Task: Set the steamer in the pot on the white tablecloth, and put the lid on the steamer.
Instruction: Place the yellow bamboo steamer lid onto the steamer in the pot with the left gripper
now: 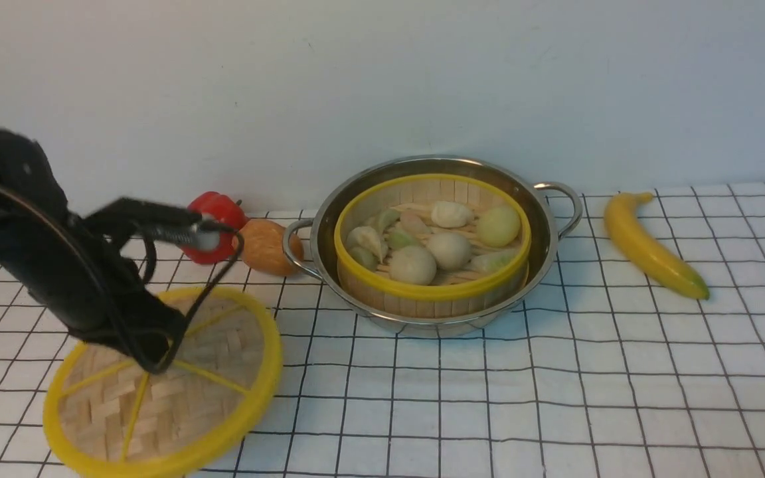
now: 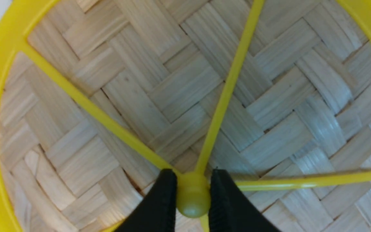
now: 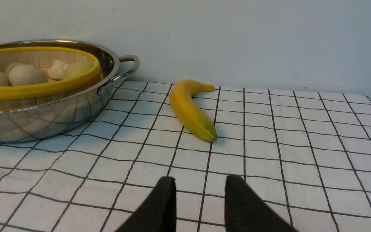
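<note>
The steamer (image 1: 432, 291), a bamboo basket with yellow rims holding pale dumplings and buns, sits inside the shiny pot (image 1: 548, 229) on the white tablecloth (image 1: 555, 398). The lid (image 1: 216, 378), a woven disc with yellow rim and spokes, is at the front left. My left gripper (image 2: 193, 190) is shut on the lid's centre hub (image 2: 192, 201), one black finger on each side; in the front view the left arm (image 1: 77, 279) covers the hub. The lid is off the cloth. My right gripper (image 3: 200, 190) is open over bare cloth, right of the pot (image 3: 43, 119).
A yellow banana (image 1: 651, 245) lies on the cloth to the right of the pot. A red pepper (image 1: 222, 211) and a brown rounded thing (image 1: 264, 247) sit by the pot's left handle, close to the left arm. A pale wall stands behind.
</note>
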